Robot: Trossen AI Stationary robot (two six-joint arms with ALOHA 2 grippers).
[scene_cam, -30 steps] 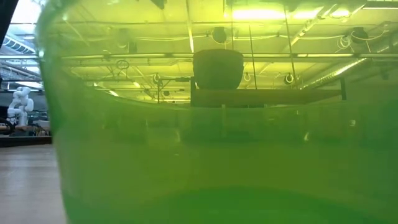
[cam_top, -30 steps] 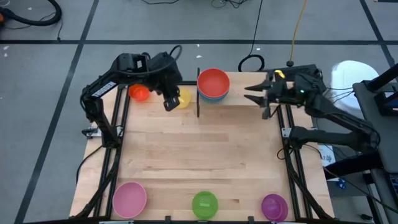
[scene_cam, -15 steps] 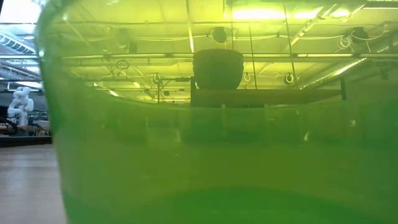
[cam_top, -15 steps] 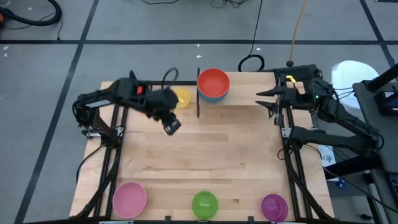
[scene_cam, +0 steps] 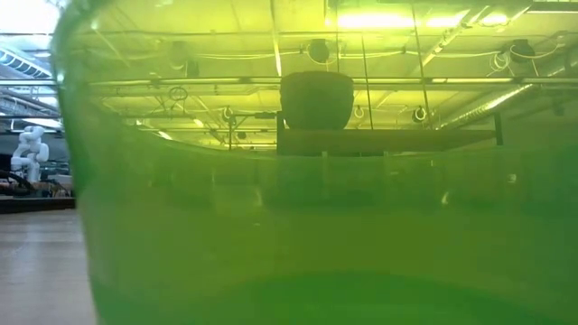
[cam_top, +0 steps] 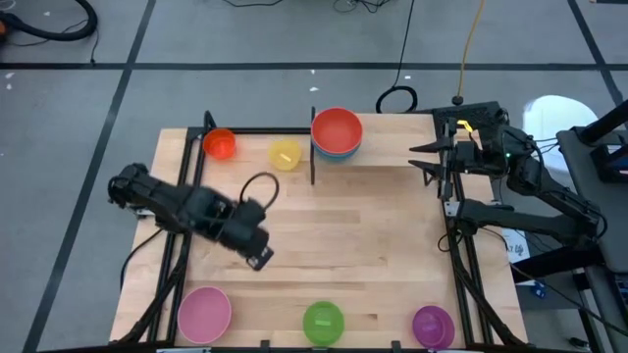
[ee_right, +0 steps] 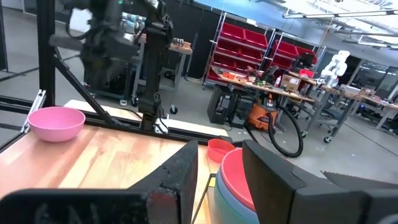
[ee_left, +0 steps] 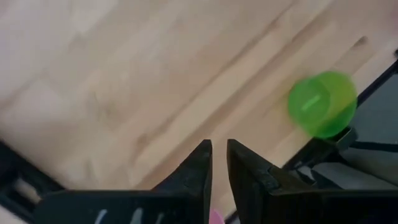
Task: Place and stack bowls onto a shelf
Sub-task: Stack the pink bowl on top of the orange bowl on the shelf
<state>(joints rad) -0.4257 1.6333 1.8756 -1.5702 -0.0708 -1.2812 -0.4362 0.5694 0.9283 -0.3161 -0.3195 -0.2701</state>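
Nowhere does any readable writing show; the left hand (cam_top: 261, 257), narrow and empty, hangs beyond the small round green plastic bowl (cam_top: 323, 321), right hand (cam_top: 420, 160) partly open.

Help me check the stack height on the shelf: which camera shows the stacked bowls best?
The high view shows the stacked bowls whole, red on top with blue edging beneath. The right wrist view catches their side layers, partly behind the fingers. The low view shows only a dark silhouette. The left wrist view misses them.
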